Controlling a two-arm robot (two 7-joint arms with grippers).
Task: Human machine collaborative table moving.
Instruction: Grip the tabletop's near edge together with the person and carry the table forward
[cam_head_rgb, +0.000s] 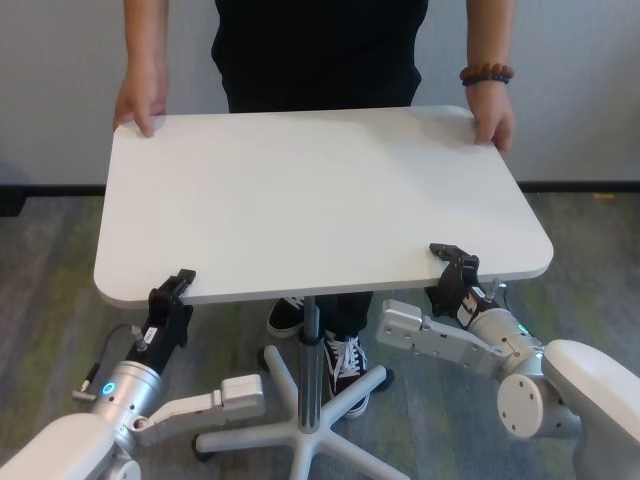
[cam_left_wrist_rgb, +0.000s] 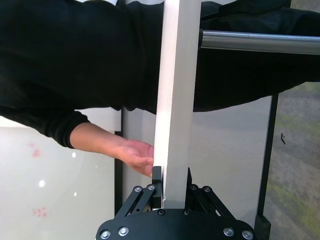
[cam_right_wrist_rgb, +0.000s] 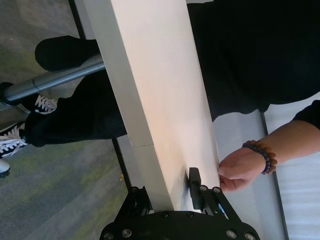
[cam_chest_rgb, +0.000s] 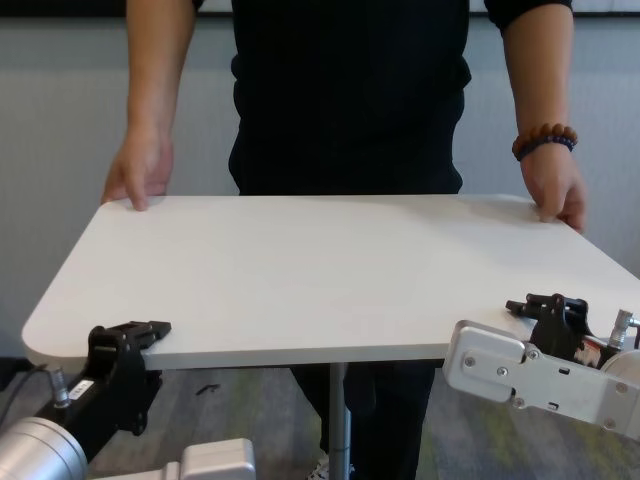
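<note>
White matte table (cam_head_rgb: 320, 200) fills centre of head view; human (cam_head_rgb: 320, 50) grips both far corners, top of frame. Left wrist view: left gripper (cam_left_wrist_rgb: 172, 177) clamped on thin near edge. Right wrist view: right gripper (cam_right_wrist_rgb: 182, 187) clamped likewise. Chest view: four-corner hold shares the load, likely keeps top level.

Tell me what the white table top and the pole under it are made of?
The table top looks like smooth, matte white board, maybe laminate or plastic: it has an even colour, no glare and a thin rounded edge. The pole looks like grey metal, because it shines in a bright streak along its length. I can't be sure of either from looks alone.
</note>
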